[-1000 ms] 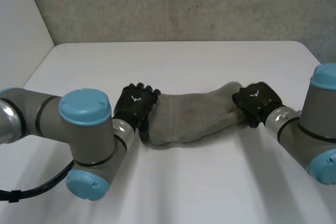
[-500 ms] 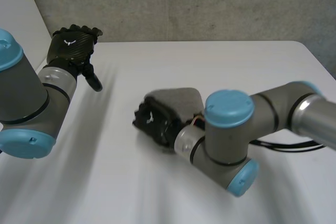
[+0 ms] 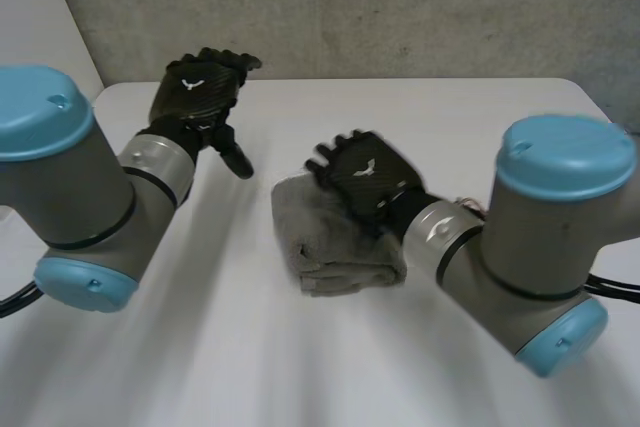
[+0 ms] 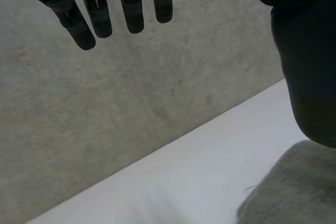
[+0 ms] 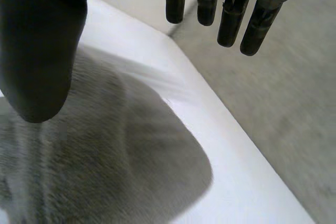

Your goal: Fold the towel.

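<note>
A grey towel (image 3: 330, 242) lies folded into a small thick bundle near the middle of the white table (image 3: 450, 117). My right hand (image 3: 362, 175) hovers over the bundle's far edge with straight fingers (image 5: 231, 19) and holds nothing; the towel (image 5: 105, 161) lies under its palm. My left hand (image 3: 200, 87) is raised above the table's far left part, away from the cloth, fingers (image 4: 100, 14) straight and spread. A corner of the towel (image 4: 294, 187) lies beyond its thumb.
A grey concrete wall (image 3: 400, 7) rises behind the table's far edge. A white panel (image 3: 40, 37) stands at the far left. The thick arms (image 3: 60, 177) with blue caps hang over the near table at both sides.
The right hand has let go of the towel, opened and lifted above the bundle, which now lies folded. The left hand has swung right, nearer the towel, still open.
</note>
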### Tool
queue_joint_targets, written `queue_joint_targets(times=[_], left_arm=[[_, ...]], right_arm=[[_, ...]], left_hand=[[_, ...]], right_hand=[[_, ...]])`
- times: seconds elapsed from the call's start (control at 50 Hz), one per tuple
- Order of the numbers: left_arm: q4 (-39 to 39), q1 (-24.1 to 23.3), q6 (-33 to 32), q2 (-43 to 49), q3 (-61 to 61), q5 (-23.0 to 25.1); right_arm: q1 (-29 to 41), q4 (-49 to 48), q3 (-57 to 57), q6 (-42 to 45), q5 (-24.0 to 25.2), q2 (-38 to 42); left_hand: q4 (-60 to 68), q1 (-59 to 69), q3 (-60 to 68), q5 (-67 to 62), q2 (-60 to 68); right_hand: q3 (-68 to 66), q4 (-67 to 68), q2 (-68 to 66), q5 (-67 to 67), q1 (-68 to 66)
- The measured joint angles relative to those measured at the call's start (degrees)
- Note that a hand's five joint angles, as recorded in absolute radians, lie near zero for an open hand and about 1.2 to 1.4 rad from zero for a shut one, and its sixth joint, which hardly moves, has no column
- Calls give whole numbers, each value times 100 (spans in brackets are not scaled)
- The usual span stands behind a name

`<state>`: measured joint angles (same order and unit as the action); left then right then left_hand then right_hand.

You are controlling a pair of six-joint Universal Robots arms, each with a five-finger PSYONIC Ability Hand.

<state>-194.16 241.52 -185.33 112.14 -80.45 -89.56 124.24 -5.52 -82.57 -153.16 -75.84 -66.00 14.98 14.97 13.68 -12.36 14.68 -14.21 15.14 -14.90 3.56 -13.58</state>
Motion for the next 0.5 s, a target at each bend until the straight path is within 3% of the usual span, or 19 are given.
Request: queue_joint_targets(times=[0.2, 0.5], left_arm=[[-27, -442, 657, 717, 175, -48], [16, -738, 564, 1919, 317, -125]], right_arm=[[-721, 90, 310, -1467, -183, 154], [-789, 519, 1016, -1801, 242, 1705]], left_hand=[[0, 0, 0, 1, 0], [0, 0, 0, 1, 0]], right_hand=[[0, 0, 0, 0, 21], [0, 0, 0, 0, 22]])
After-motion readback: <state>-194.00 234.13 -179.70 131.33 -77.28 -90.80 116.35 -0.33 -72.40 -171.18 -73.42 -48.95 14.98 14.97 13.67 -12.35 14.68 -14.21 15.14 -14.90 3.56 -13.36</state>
